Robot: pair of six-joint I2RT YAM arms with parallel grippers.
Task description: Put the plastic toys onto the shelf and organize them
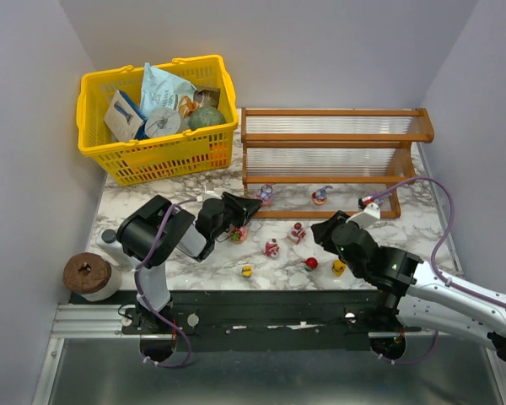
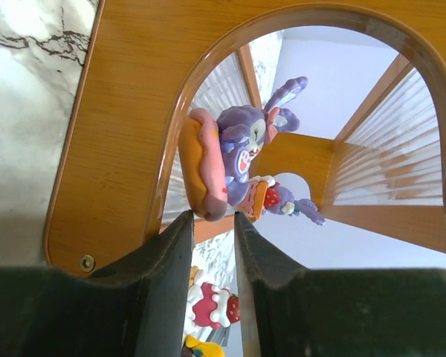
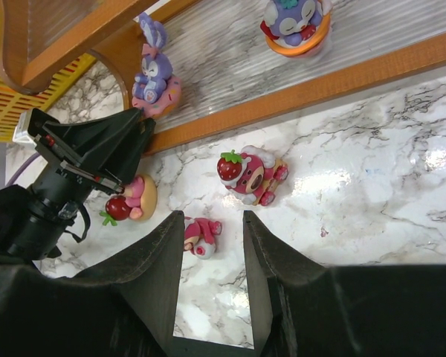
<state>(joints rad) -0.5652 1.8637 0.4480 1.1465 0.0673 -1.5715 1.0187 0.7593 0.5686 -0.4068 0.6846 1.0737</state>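
On the shelf (image 1: 333, 143), a purple bunny (image 2: 241, 145) sits before the left pincer (image 2: 212, 217).

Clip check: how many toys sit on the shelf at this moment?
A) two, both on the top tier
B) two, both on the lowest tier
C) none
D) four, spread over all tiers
B: a purple bunny on a pink donut and a purple figure in an orange ring sit on the lowest tier of the shelf; the two higher tiers hold nothing.
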